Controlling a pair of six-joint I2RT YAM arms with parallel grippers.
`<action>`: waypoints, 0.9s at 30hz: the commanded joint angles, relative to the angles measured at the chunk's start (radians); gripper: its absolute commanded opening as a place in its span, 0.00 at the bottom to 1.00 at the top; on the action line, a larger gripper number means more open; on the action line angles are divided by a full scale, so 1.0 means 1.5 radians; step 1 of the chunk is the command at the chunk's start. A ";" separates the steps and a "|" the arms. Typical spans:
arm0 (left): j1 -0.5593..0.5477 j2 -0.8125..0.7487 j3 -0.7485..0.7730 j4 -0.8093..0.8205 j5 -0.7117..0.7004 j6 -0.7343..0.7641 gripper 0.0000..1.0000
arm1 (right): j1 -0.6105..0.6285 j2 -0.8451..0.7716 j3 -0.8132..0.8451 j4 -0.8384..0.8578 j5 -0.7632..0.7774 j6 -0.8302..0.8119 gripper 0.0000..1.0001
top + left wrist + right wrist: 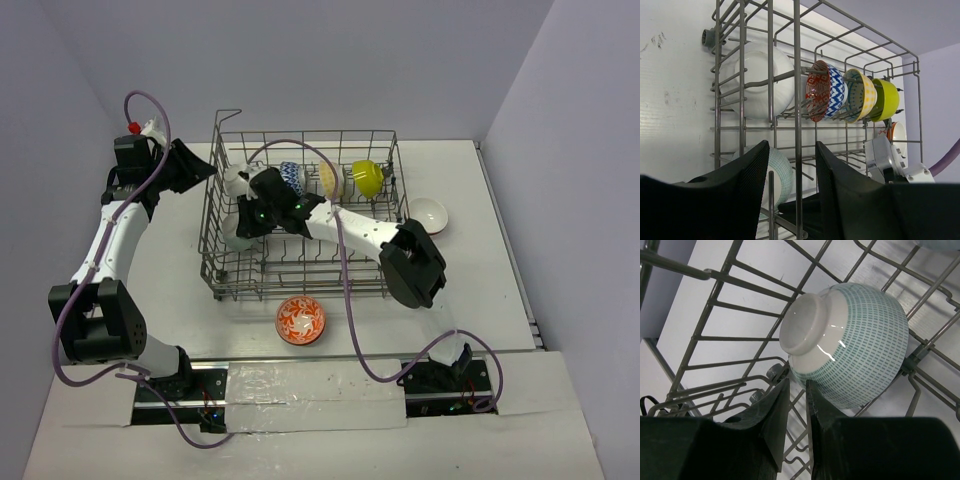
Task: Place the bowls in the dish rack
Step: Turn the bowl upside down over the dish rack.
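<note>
Top external view showed the dish rack (pixel 330 282) with a white bowl (pixel 234 181), a blue patterned bowl (pixel 291 177), a pale yellow bowl (pixel 331 180) and a lime bowl (pixel 366 178) on edge along its far row, a red-white bowl (pixel 301 320) just in front of it and a second white bowl (pixel 430 214) just to its right. At the rack's far-left corner the left gripper (pixel 792 147) hung with fingers spread apart, an upright rack wire showing between them. Inside the rack the right gripper (pixel 797 384) had its fingers almost together, tips by the tilted green-dashed bowl (pixel 855 340); whether they pinched it I could not tell.
</note>
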 commanded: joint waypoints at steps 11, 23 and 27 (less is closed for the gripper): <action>-0.002 -0.005 0.029 0.014 0.014 0.005 0.47 | 0.005 0.031 0.067 -0.026 0.040 -0.018 0.27; -0.003 -0.006 0.031 0.013 0.015 0.005 0.46 | 0.004 0.054 0.097 -0.049 0.067 -0.026 0.27; -0.002 -0.006 0.032 0.013 0.016 0.006 0.46 | 0.004 0.064 0.109 -0.058 0.082 -0.026 0.27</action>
